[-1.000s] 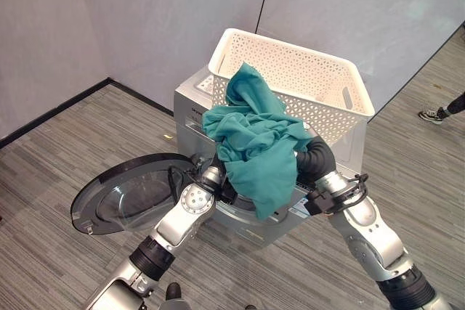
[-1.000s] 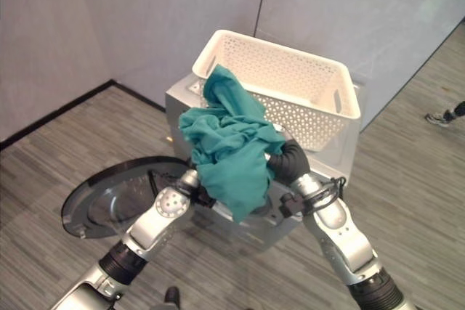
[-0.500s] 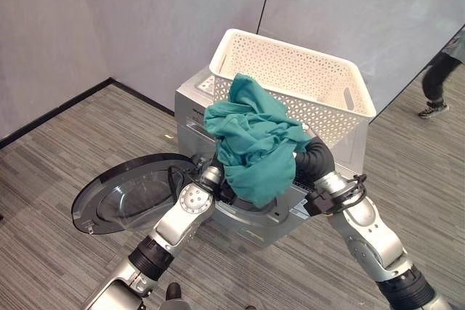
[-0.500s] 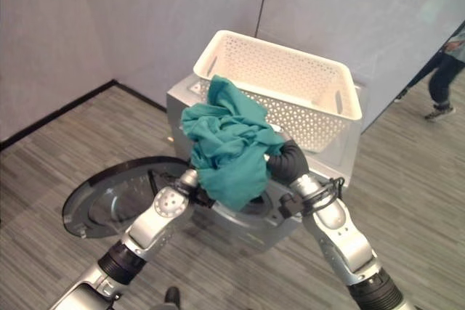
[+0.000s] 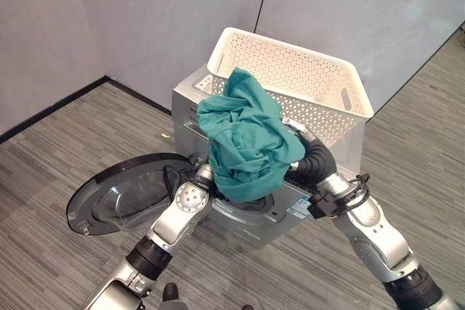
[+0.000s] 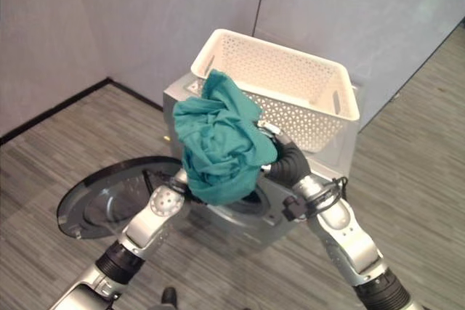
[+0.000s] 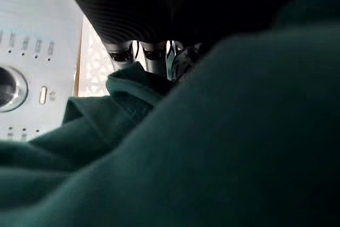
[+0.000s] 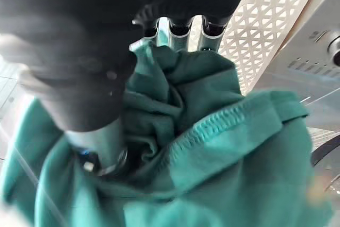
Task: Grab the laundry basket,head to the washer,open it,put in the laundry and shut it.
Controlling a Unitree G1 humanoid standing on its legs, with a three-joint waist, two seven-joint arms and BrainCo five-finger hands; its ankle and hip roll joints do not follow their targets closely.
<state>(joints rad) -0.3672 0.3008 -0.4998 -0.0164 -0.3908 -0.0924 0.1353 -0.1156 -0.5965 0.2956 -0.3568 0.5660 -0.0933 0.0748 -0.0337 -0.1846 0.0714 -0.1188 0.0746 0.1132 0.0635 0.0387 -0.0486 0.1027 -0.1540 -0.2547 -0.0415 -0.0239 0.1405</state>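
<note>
Progress: basket (image 5: pixel 290 81) already sits on top of washer (image 5: pixel 187 99); door (image 5: pixel 127 194) swung fully open, lying low to robot's left. Loading underway, judged approx. mid-task.
Left to do: get cloth into drum, shut door.
Laundry: one teal garment (image 5: pixel 247 143), bunched, held up betw. both hands in front of washer, above drum opening (image 5: pixel 251 205); upper fold reaches basket's near rim, whether touching it can't tell.
Left hand: (image 7: pixel 143 57) fingers run into the cloth, tips hidden; grip can't be judged.
Right hand: (image 8: pixel 180 27) thumb and fingers curled round cloth folds in wrist view; grip opening on garment.
Basket contents: white perforated walls; the inside that shows is bare, near corner hidden by garment.
Drum contents: opening mostly covered by hanging cloth; inside not visible.
Door: dark rim w/ clear bowl, nothing resting on it.
Floor: grey striped carpet (image 5: pixel 58 157) around washer.
</note>
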